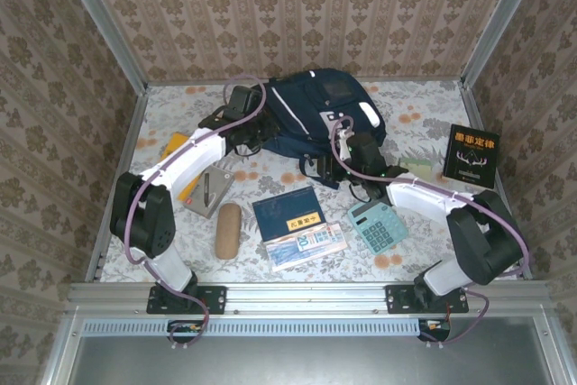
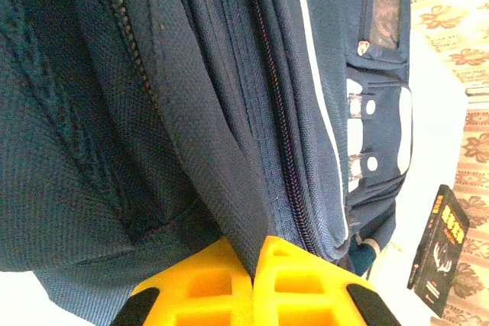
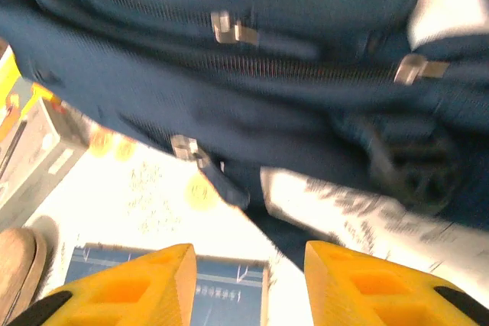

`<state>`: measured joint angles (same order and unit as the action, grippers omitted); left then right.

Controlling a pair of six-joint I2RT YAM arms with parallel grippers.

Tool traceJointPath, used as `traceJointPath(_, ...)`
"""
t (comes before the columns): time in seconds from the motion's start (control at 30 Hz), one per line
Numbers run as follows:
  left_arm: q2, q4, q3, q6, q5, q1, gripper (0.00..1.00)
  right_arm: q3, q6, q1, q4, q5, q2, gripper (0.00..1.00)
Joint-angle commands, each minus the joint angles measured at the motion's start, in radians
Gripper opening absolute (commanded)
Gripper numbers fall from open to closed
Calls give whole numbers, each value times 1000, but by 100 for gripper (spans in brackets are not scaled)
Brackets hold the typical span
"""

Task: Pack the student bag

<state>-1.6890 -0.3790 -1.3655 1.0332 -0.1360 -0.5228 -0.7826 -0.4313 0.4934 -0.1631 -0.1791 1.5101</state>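
The student bag (image 1: 311,110), dark navy with a thin white stripe, lies at the back middle of the table. My left gripper (image 1: 257,140) is at the bag's left side. In the left wrist view its yellow fingers (image 2: 298,280) are shut on a fold of the bag's fabric (image 2: 191,97) beside a long zipper (image 2: 279,127). My right gripper (image 1: 338,169) is at the bag's near edge. In the blurred right wrist view that gripper (image 3: 248,265) is open just short of the bag (image 3: 267,74), with nothing between its fingers and a zipper pull (image 3: 191,150) ahead.
On the flowered tablecloth lie a black book (image 1: 471,155) at the right, a teal calculator (image 1: 379,225), a blue notebook (image 1: 288,211), a printed packet (image 1: 306,245), a brown oblong case (image 1: 227,229), a grey box (image 1: 209,191) and a yellow book (image 1: 183,169). Patterned walls enclose three sides.
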Motion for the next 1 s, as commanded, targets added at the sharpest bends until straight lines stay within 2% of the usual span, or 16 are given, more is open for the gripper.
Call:
traceJointPath(0.0,2,1,-43,31,3,-9,0,22,-56,11,-120,-117,60,43)
traceJointPath(0.17,7,-9,-48,36,7,-14,0,-18,-50,22,-145,-96,134,45)
traceJointPath(0.5,11,-2,-31,60,-8,-19,0,-145,35,91,-32,162,210,45)
traceJointPath(0.67,18,5,-21,67,-11,-23,0,-200,49,103,13,236,250,44)
traceJointPath(0.73,23,5,-16,68,-10,-23,0,-213,46,105,29,257,260,41)
traceJointPath(0.83,29,1,-14,65,-5,-23,0,-205,40,109,22,280,249,30)
traceJointPath(0.9,34,-3,-11,61,1,-22,0,-194,31,109,34,302,231,10)
traceJointPath(0.97,38,-5,-7,56,7,-19,0,-181,26,109,44,320,213,2)
